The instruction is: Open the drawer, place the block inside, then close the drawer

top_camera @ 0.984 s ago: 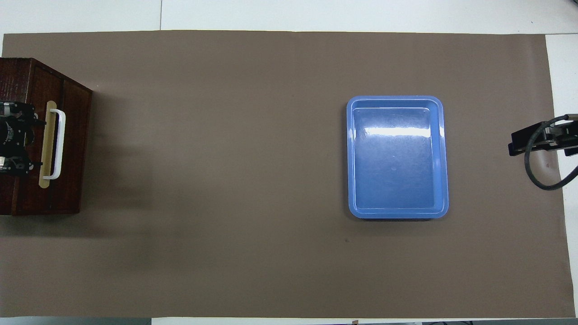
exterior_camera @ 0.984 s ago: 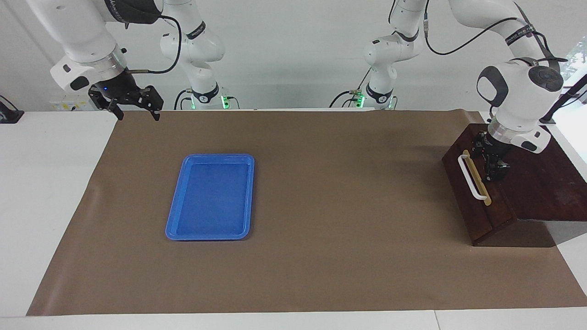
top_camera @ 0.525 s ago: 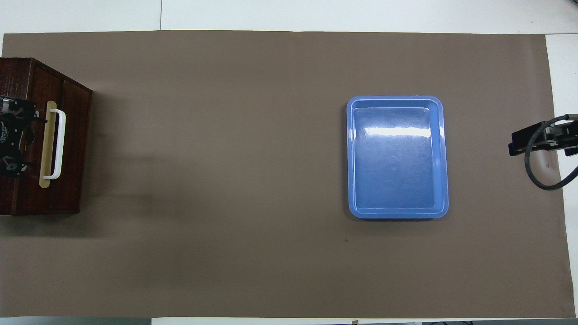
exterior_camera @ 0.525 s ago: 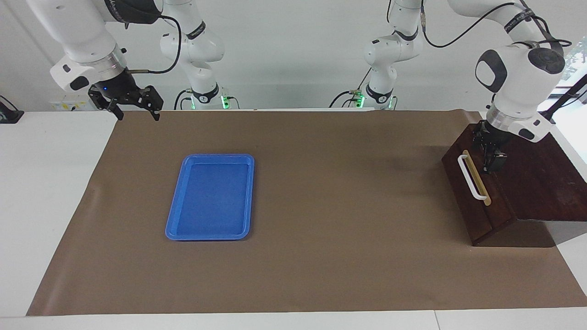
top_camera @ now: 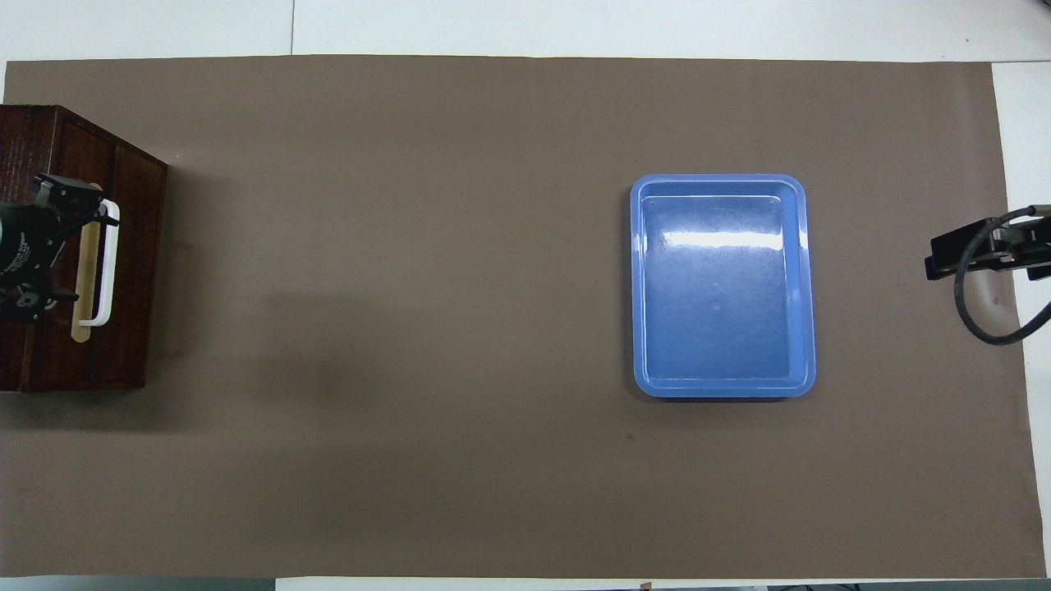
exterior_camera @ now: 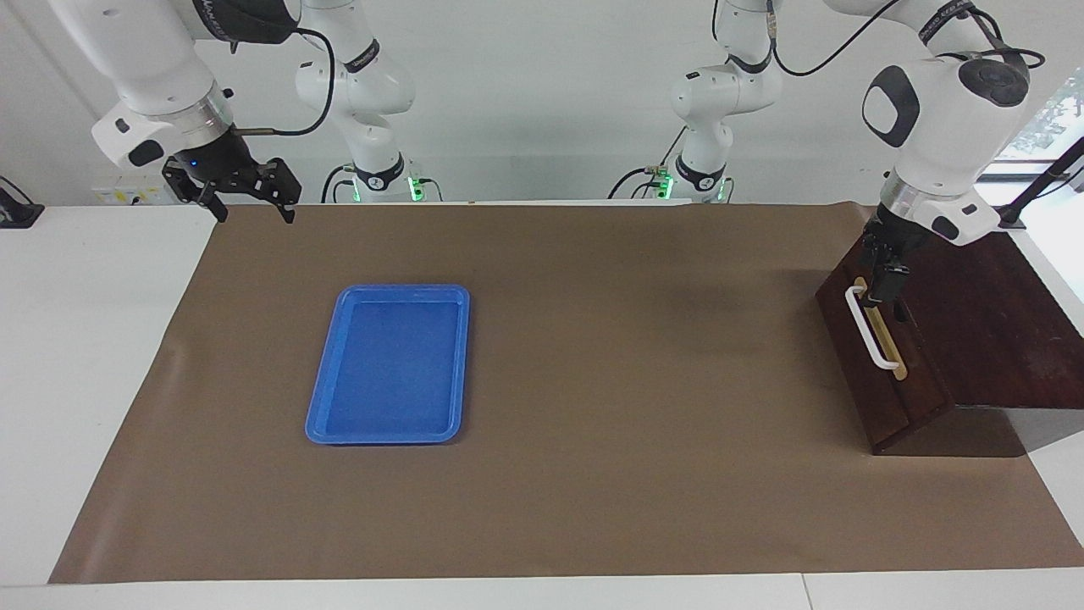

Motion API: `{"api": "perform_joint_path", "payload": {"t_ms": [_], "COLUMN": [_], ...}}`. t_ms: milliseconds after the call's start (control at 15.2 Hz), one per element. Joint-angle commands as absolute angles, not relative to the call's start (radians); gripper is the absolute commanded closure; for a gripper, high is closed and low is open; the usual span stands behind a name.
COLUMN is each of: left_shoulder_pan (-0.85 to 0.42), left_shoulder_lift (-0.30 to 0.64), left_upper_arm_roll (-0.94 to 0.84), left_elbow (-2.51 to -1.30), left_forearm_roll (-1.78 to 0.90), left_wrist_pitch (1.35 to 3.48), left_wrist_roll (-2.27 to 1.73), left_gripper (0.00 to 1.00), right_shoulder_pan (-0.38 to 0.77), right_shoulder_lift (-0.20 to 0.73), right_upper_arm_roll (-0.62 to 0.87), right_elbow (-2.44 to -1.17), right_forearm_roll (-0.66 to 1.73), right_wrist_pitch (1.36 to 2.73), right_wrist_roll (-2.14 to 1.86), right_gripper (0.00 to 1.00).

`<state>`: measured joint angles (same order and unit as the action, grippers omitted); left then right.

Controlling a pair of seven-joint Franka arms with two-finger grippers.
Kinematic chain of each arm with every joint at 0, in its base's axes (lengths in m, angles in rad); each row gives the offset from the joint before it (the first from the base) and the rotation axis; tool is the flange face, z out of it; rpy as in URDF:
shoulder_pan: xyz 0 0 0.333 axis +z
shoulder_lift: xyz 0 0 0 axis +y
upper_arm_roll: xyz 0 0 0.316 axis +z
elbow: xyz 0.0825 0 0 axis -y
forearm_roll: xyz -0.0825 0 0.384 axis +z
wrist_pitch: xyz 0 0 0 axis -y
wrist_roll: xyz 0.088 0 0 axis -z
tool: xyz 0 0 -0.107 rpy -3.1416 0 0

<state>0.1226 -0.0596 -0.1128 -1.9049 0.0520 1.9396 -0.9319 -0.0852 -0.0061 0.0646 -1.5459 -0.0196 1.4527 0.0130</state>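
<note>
Your left hand (exterior_camera: 882, 284) is rising off the dark brown wooden box and swinging toward the white bar handle (exterior_camera: 871, 329) of the shut drawer (exterior_camera: 860, 360) at the desk's left-arm end; grip state: open. Yellow block not visible, presumably inside. Right hand (exterior_camera: 251, 207) is waiting, fingers spread, over the corner by its base.

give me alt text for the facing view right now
The left tool hangs at the shut drawer's white handle on the dark wooden box. The right tool waits, open, above the brown mat's corner. An empty blue tray lies on the mat.
</note>
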Motion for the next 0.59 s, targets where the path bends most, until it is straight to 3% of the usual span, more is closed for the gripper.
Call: {"api": "perform_joint_path", "payload": {"t_ms": [0, 525], "left_shoulder_pan": [0.117, 0.114], "left_shoulder_lift": [-0.077, -0.1], "left_upper_arm_roll": [-0.1, -0.103], "left_elbow": [-1.891, -1.891], "left_forearm_roll": [0.035, 0.031], "left_wrist_pitch": [1.899, 1.852], "left_wrist_roll": [-0.708, -0.264], "left_gripper": [0.0, 0.0], "right_shoulder_pan": [-0.087, -0.09], "right_shoulder_lift": [-0.018, -0.018], "right_upper_arm_roll": [0.064, 0.063], "right_elbow": [-1.557, -1.557], "right_forearm_roll": [-0.026, -0.026], "right_wrist_pitch": [1.465, 1.465], "right_wrist_roll": [0.023, 0.021], "right_gripper": [0.0, 0.0]}}
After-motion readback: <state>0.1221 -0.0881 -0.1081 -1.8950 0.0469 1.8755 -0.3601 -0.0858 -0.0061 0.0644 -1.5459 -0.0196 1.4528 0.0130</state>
